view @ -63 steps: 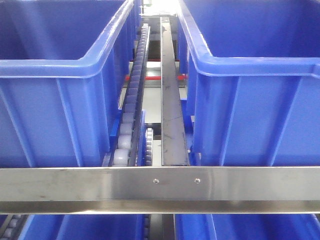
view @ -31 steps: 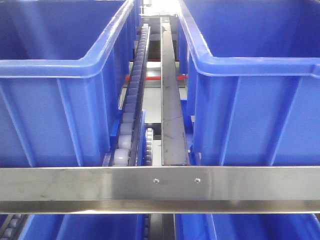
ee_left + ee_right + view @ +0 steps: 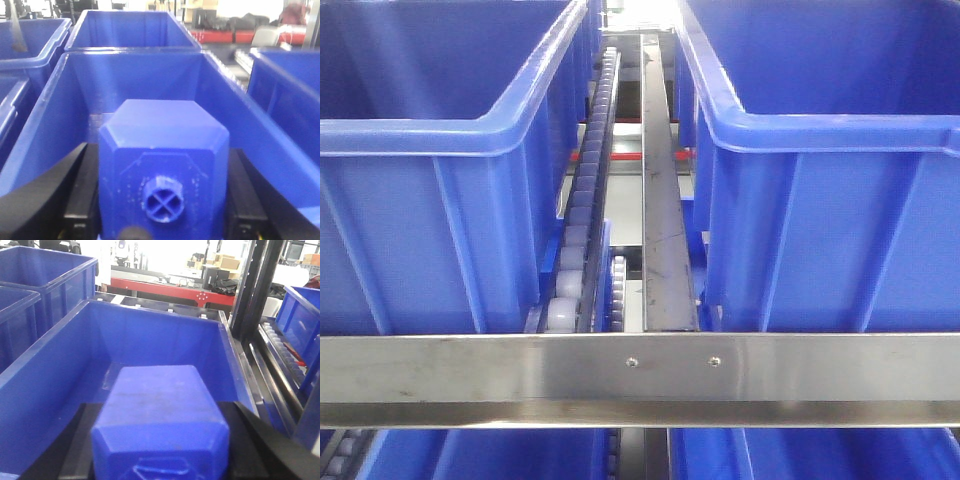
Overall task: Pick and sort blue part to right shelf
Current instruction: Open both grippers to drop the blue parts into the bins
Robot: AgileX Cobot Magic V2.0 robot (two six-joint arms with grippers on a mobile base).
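In the left wrist view a blue hexagonal part with a round cross-shaped stub on its near face sits between the black fingers of my left gripper, which is shut on it above a blue bin. In the right wrist view a second blue hexagonal part is held the same way by my right gripper, shut on it, above another blue bin. Neither gripper shows in the front view.
The front view shows two large blue bins on a rack, a roller track and a steel rail between them, and a steel crossbar in front. More blue bins stand behind.
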